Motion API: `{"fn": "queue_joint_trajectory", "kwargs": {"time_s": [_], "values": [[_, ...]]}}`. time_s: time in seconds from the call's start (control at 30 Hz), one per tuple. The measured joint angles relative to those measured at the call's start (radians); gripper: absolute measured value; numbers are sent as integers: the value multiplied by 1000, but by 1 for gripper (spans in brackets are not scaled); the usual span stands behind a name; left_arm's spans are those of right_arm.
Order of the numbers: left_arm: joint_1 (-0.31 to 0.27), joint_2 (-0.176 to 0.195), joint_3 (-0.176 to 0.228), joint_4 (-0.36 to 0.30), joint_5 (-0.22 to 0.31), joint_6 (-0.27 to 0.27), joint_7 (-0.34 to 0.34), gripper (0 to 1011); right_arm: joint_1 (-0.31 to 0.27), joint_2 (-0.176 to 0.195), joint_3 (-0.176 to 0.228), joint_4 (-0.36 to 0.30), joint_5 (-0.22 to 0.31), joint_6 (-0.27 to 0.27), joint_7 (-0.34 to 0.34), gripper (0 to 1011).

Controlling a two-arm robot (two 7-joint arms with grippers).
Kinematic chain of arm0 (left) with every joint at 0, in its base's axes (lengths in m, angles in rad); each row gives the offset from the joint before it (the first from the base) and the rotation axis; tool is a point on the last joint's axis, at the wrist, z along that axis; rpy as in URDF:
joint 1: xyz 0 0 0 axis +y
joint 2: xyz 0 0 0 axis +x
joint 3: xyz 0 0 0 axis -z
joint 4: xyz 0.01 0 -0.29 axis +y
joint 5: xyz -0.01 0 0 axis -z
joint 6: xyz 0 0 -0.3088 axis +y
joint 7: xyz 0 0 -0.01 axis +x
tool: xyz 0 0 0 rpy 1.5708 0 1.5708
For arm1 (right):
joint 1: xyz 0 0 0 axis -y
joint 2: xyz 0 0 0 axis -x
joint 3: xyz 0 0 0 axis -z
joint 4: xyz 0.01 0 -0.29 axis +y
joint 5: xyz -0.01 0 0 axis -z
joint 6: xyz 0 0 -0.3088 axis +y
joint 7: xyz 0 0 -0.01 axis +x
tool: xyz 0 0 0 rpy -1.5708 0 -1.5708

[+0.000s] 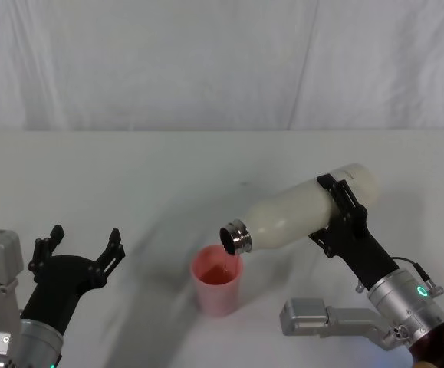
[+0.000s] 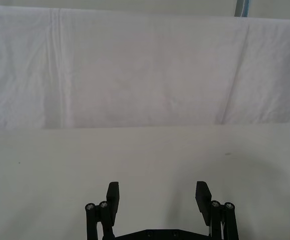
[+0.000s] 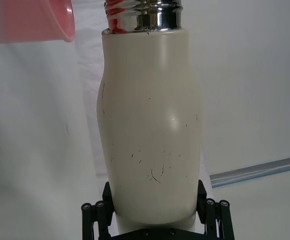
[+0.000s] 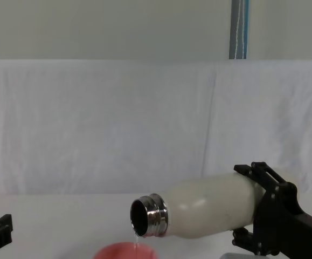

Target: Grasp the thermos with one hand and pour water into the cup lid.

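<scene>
Thermos (image 1: 302, 212) lay tipped nearly level at centre-right of the head view, steel neck over the cup lid at lower centre; thin stream falling. Right gripper (image 1: 343, 216) clamped its body. Left gripper (image 1: 80, 249) idle, spread, lower left. Pour underway, unfinished.

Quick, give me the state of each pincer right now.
Left pincer: open, holding nothing, hovering over the table.
Right pincer: shut on the thermos, tipped with its neck over the cup lid.
</scene>
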Motion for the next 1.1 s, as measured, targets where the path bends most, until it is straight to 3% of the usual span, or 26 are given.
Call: {"fn": "queue_joint_trajectory", "kwargs": {"time_s": [1.1], "values": [[0,0,0,0,0,0,0,1001,-2,-2,-2,2,5,0,2,957]]}}
